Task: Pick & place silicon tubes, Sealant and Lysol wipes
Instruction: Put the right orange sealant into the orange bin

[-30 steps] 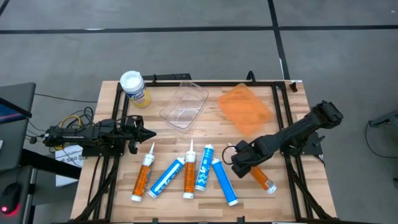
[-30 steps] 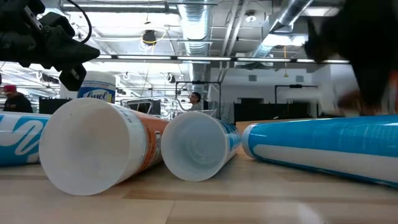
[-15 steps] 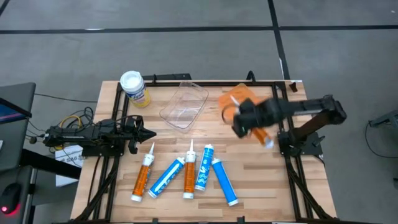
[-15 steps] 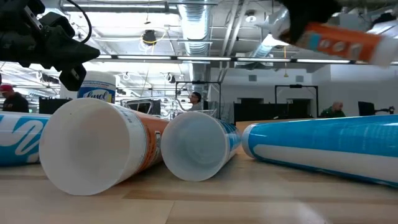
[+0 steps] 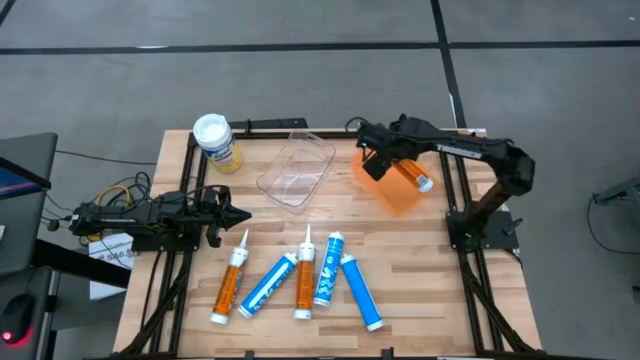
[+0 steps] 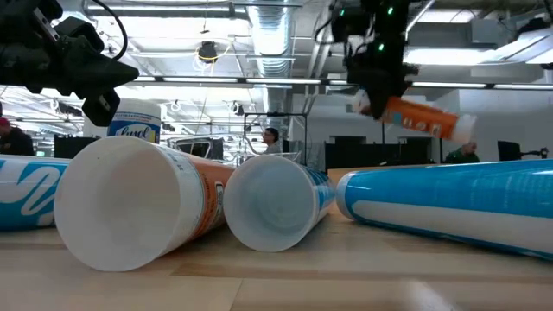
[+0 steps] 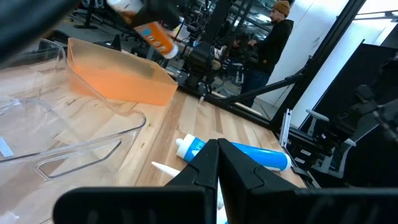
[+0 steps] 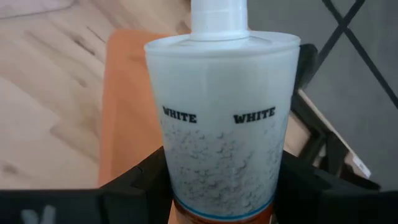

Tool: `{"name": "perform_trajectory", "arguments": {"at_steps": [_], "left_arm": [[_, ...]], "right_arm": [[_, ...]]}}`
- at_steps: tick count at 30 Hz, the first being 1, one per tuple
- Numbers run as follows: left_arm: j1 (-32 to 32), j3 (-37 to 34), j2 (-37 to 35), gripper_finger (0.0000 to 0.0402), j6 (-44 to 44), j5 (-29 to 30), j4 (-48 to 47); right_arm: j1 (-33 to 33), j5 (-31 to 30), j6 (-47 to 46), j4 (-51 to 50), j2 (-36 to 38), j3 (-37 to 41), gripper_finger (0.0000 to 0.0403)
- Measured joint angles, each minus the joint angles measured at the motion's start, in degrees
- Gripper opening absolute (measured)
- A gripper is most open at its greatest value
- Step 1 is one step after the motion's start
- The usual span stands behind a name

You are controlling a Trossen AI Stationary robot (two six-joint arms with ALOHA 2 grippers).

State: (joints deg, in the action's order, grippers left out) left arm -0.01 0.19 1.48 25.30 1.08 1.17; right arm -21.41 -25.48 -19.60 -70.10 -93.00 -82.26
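- Landmark: orange bin (image 5: 395,175) at the far right of the desk (image 5: 440,290).
- Nearest row, on the near side of the desk well clear of the bin: five cartridges lying flat. Orange one (image 5: 231,283) at the left end, then blue (image 5: 267,286), orange (image 5: 304,278), blue (image 5: 328,268), blue (image 5: 361,291).
- Left pincer (image 5: 232,214) hangs over the desk's left edge, far from the bin, fingers pressed together on nothing.
- Clear tray (image 5: 296,168) sits just left of the bin, touching or nearly so.
- Right pincer (image 5: 385,160) is above the bin, clenched on an orange cartridge (image 5: 412,174). Cartridge is held in the air, tilted, white end printed "WHITE".
- Lysol wipes (image 5: 216,141) stand upright at the far left corner, beyond the clear tray from the bin, untouched.
- Person (image 7: 266,43) stands in the room past the desk.
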Motion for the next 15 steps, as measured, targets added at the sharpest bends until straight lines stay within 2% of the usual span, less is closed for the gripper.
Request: {"name": "perform_trajectory", "arguments": {"at_steps": [6,15], "left_arm": [[0.02,0.0,0.0,0.0,-0.01,0.0,0.0],[0.01,0.0,0.0,0.0,0.0,-0.86,0.02]], "right_arm": [[-2.02,-2.3,1.62,6.07,-4.56,3.09,0.0195],[-3.82,-3.01,0.58,10.12,-10.4,6.72,0.0197]]}}
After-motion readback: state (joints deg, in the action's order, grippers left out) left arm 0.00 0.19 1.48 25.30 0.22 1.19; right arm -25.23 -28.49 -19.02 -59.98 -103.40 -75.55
